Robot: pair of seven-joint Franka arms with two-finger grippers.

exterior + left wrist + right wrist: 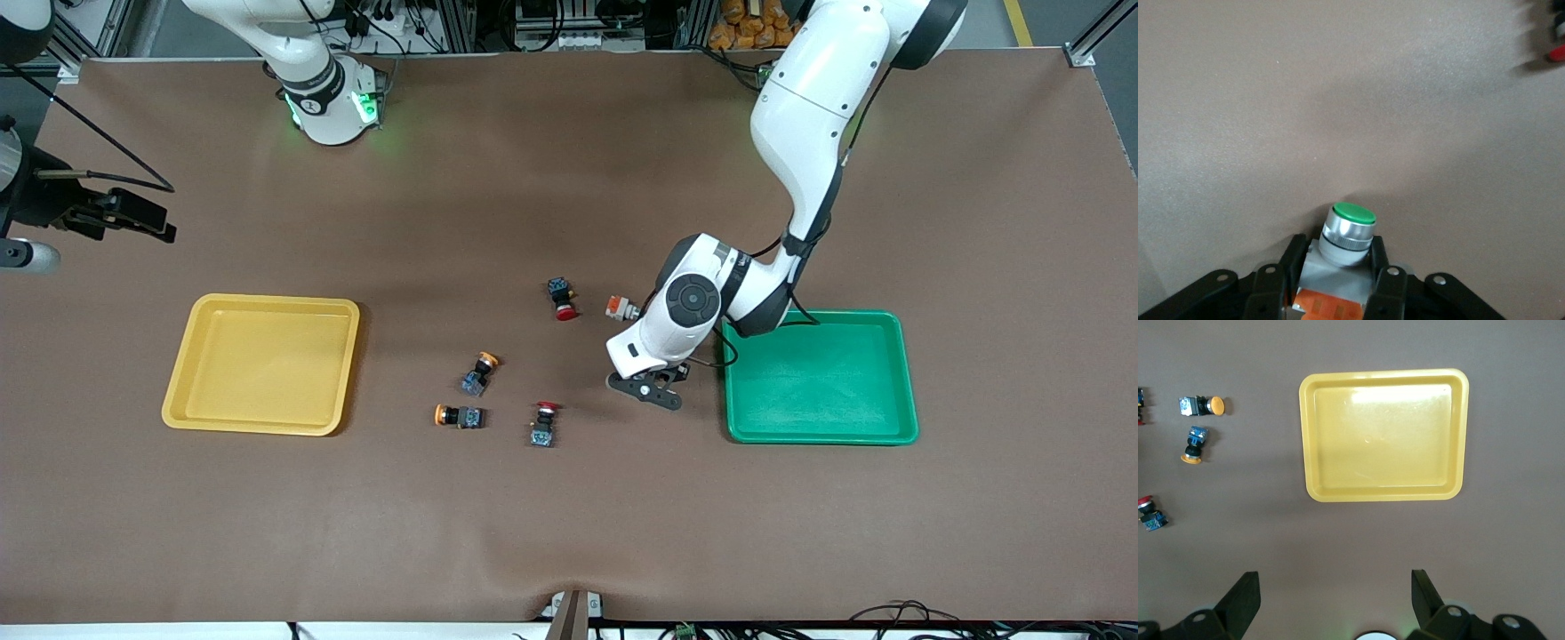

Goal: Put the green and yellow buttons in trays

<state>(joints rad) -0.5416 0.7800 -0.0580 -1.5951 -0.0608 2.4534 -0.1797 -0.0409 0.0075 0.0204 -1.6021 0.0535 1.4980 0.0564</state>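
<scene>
My left gripper [653,388] is down at the table beside the green tray [898,373], toward the right arm's end of it. In the left wrist view the left gripper [1336,252] is shut on the grey body of a green button [1349,228]. A second green button [622,308] lies by the left arm's wrist. Two yellow buttons [480,372] [458,415] lie mid-table, also in the right wrist view [1201,405] [1193,445]. The yellow tray [187,391] [1308,433] holds nothing. My right gripper [1335,583] is open, high up beside the yellow tray, and waits.
Two red-capped switches lie on the brown mat: one [562,298] farther from the front camera than the yellow buttons, one [543,422] beside the nearer yellow button. The green tray holds nothing. A red cap [1557,53] shows at the edge of the left wrist view.
</scene>
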